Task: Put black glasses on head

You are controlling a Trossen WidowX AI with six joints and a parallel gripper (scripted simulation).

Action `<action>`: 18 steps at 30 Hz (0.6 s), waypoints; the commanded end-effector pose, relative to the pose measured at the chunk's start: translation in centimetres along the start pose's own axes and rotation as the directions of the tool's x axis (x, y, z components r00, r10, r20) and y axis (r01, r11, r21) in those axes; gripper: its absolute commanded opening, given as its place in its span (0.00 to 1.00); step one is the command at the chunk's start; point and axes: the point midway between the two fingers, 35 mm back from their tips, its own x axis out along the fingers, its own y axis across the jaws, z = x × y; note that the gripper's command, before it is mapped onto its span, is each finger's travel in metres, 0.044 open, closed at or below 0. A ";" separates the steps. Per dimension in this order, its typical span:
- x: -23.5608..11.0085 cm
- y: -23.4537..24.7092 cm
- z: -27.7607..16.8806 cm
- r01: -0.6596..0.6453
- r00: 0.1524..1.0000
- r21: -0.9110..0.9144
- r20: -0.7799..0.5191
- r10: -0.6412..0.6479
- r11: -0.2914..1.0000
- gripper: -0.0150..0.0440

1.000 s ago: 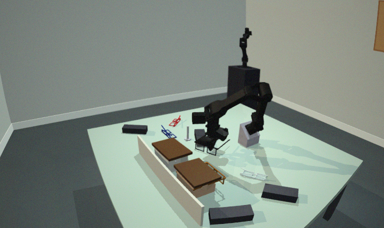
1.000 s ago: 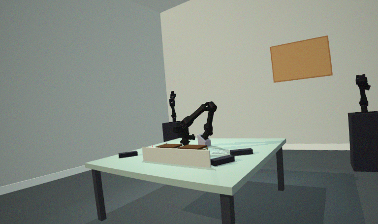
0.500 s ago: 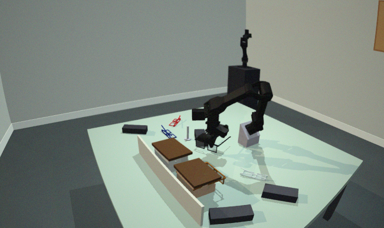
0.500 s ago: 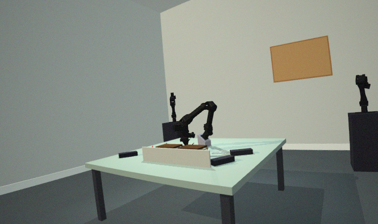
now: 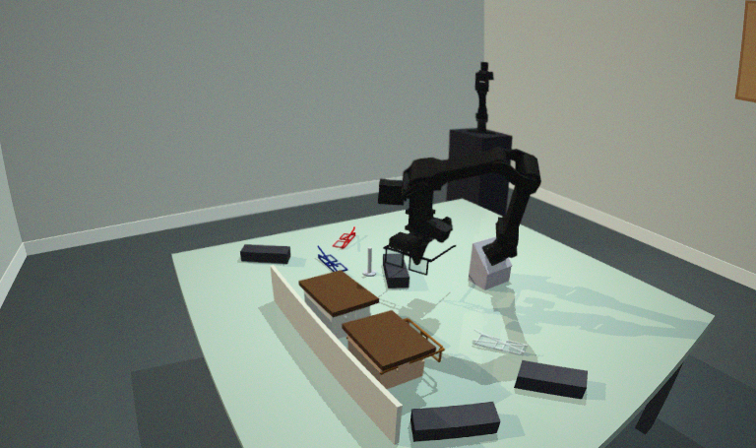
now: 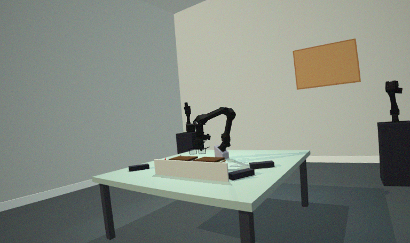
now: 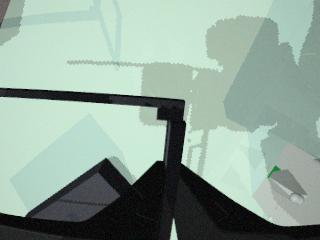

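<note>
My gripper is shut on the black glasses and holds them a little above the table, near the middle of the frame. One temple sticks out to the right. Two display heads with brown tops stand behind a pale board: one nearer the gripper, the other with orange glasses on it. A grey shape with a green mark shows at the lower right of the wrist view. I cannot tell which head bears the tag.
A pale upright board runs beside the heads. A dark block lies just below the gripper. Red glasses, blue glasses, white glasses, a small white post and more dark blocks lie around.
</note>
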 end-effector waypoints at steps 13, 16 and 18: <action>-2.0 -0.6 2.2 0.022 0.997 0.342 -0.071 0.003 0.939 0.25; -2.4 -0.7 2.8 0.036 0.996 0.422 -0.087 0.001 0.906 0.25; -2.6 -0.8 3.1 0.048 0.995 0.473 -0.098 -0.001 0.880 0.25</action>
